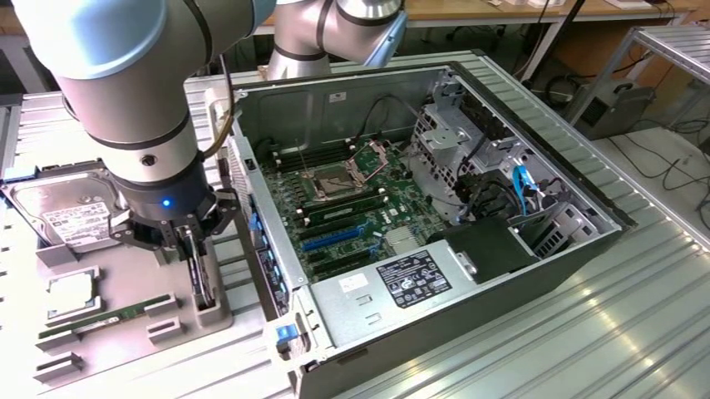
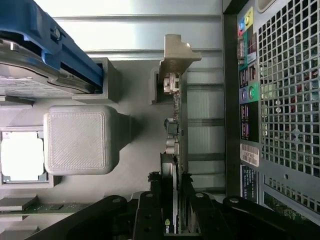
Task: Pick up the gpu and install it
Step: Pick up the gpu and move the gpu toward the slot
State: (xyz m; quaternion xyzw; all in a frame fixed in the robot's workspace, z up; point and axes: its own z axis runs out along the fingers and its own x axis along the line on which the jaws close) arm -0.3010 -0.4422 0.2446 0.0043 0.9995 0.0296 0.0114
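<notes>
The gpu (image 1: 201,287) stands on edge in a slot of the grey fixture tray (image 1: 133,341), just to the exterior view's left of the open computer case (image 1: 554,274). My gripper (image 1: 191,249) is lowered over it. In the wrist view the gpu (image 2: 174,150) runs edge-on from its beige metal bracket down between my black fingers (image 2: 149,215), which press against both of its faces. The gripper (image 2: 171,215) is shut on the card, which still sits in its holder. The motherboard (image 1: 355,208) lies exposed in the case, with blue slots (image 1: 332,241).
The tray also holds a silver hard drive (image 1: 69,214), a processor chip (image 1: 69,295) and a green memory stick (image 1: 106,320). The case's rear panel with ports (image 2: 247,95) is close beside the card. A drive cage and cables (image 1: 488,166) fill the case's far side.
</notes>
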